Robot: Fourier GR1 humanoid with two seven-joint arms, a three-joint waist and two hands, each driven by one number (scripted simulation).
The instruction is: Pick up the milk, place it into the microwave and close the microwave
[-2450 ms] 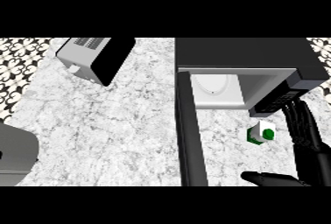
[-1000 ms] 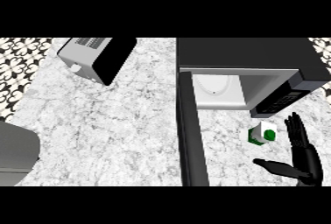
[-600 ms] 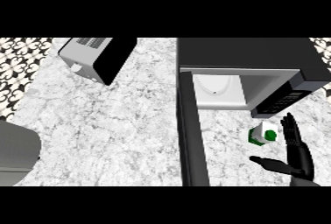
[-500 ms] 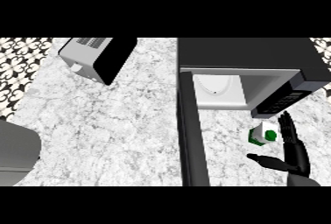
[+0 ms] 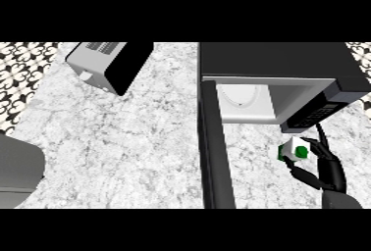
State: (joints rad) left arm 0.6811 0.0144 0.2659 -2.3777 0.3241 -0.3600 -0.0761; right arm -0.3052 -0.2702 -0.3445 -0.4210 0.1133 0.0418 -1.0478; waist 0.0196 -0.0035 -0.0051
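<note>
The milk (image 5: 296,149) is a small white carton with a green cap, standing on the counter just below the microwave's control panel. My right hand (image 5: 323,165) comes in from the lower right and curls round it: fingers along its right side, thumb at its lower left. The microwave (image 5: 275,66) stands open at the upper right, its white inside (image 5: 246,102) showing. Its dark door (image 5: 215,147) swings out toward me, left of the milk. My left hand does not show.
A toaster (image 5: 109,61) stands tilted at the upper left of the marble counter (image 5: 123,147). A rounded grey appliance, partly in view, sits at the lower left. The open door walls off the milk from the counter's left part.
My right hand has moved left from beside the milk and closed its fingers and thumb round the carton. The milk stays in its place.
</note>
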